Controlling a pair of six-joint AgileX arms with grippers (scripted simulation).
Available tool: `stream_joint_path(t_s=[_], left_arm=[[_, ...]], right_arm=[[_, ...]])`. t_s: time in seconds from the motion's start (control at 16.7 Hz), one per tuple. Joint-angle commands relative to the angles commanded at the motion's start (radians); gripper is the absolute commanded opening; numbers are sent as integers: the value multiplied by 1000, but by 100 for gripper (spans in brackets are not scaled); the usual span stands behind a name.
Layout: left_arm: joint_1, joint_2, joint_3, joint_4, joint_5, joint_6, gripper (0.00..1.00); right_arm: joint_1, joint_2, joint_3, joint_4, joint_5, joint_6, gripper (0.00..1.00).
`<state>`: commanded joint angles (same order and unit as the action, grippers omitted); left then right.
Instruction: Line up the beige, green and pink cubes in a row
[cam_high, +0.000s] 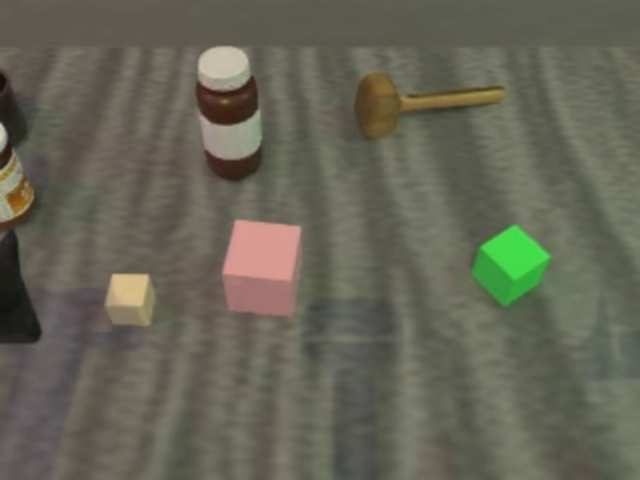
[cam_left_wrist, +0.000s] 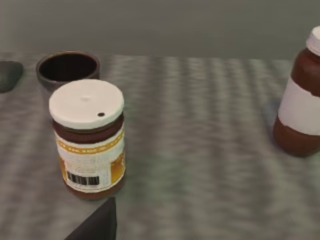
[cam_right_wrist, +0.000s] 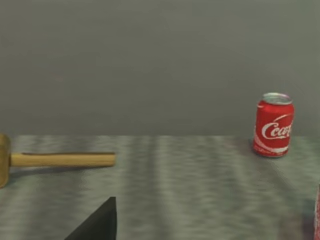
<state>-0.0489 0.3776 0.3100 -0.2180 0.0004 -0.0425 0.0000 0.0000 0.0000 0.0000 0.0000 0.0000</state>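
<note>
So far: no cube is held, and the three cubes do not yet form a tidy row.
Left arm: a dark part of it shows at the left edge of the top view, low down; its gripper's opening I cannot tell.
Labelled jar (cam_left_wrist: 88, 138): at the left edge, just behind that arm, with a dark cup (cam_left_wrist: 68, 69) beside it.
Beige cube (cam_high: 130, 299): lower left of the frame, near the left arm.
Pink cube (cam_high: 262, 266): centre-left, beside the beige one but apart.
Brown bottle (cam_high: 229, 113): upper centre-left, behind the pink cube.
Mallet (cam_high: 417, 102): upper centre-right.
Green cube (cam_high: 511, 263): right of centre, turned at an angle, well apart from the others.
Right arm: not in the top view; gripper state I cannot tell.
Risk: the turned green cube may slip or twist if pinched across its corners; an arm reaching in may knock the bottle or jar.
</note>
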Motion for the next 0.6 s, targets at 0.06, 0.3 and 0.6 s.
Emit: stream_joint_path(t_s=[0.06, 0.3, 0.6], left_arm=[[-9, 95, 64, -47, -1, -9, 100], [-53, 526, 332, -257, -2, -44, 100], [-110, 1009, 659, -517, 1, -87, 100]], right_arm=[[0, 0, 0, 0, 0, 0, 100], [0, 0, 0, 0, 0, 0, 100], [0, 0, 0, 0, 0, 0, 100]])
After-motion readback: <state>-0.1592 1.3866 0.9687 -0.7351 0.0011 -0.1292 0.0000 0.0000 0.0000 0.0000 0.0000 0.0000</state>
